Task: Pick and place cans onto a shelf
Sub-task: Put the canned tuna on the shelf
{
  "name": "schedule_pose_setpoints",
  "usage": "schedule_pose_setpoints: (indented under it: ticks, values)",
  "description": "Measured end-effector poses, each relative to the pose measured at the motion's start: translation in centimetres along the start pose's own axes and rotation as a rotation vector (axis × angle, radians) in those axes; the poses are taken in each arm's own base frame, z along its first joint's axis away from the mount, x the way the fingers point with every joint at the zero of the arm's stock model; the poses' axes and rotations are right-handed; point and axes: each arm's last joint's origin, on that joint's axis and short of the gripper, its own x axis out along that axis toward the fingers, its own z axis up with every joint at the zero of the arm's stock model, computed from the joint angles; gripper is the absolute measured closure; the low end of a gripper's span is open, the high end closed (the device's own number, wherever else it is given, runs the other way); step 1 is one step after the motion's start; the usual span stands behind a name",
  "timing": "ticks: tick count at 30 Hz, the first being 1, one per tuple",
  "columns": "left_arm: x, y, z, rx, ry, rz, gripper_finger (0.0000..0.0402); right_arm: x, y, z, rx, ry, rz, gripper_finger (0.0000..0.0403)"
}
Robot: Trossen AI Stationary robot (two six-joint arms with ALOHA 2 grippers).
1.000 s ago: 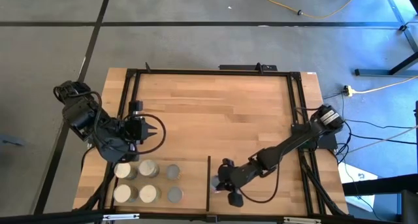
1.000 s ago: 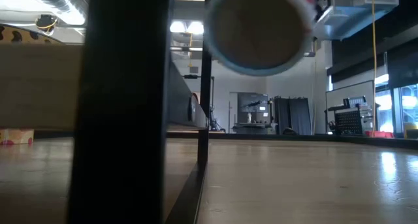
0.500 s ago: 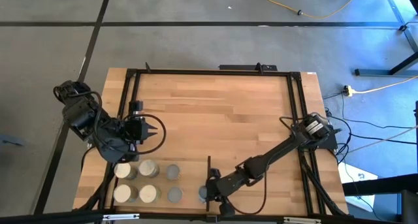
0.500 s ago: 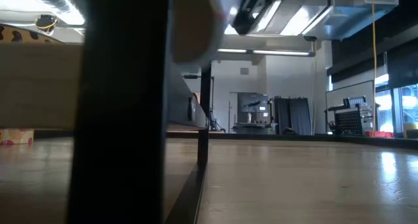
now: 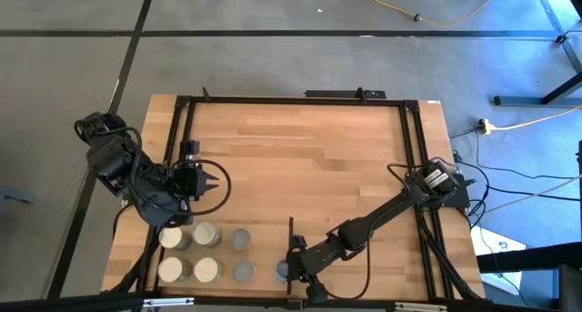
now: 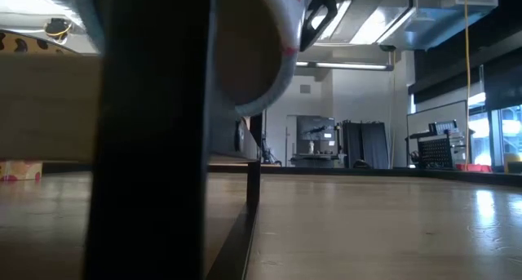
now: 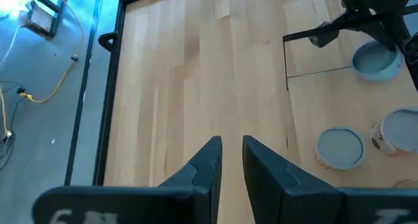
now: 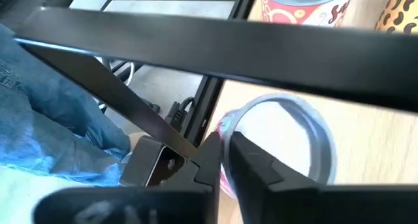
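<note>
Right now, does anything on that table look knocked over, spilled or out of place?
Nothing stands out. Six cans stand upright in tidy rows on the shelf, and the right gripper is at a seventh can beside the black divider. The left gripper waits above the rows.

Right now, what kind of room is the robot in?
It looks like a big workshop or robot lab. The wooden table stands on a grey concrete floor with a yellow cable trailing across it. The low view shows ceiling strip lights and equipment racks far behind.
</note>
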Motion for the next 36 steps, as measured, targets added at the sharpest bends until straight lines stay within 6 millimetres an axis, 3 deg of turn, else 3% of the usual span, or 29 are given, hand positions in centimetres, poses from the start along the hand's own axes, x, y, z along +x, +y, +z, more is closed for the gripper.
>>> schedule_pose_setpoints:
  ticks: [6,26,36]
  values:
    - [0.0,0.0,0.0,0.0,0.0,0.0,0.0347,0.0,0.0,0.0,-0.025,-0.003,0.001,0.0348]
    - [0.0,-0.1,0.0,0.0,0.014,-0.031,0.0347,-0.1,-0.1,-0.2,-0.046,0.029,-0.009,0.0343]
    - [0.0,-0.1,-0.1,0.0,0.02,-0.043,0.0347,-3.7,-0.2,-0.5,-0.034,0.23,-0.076,0.0355]
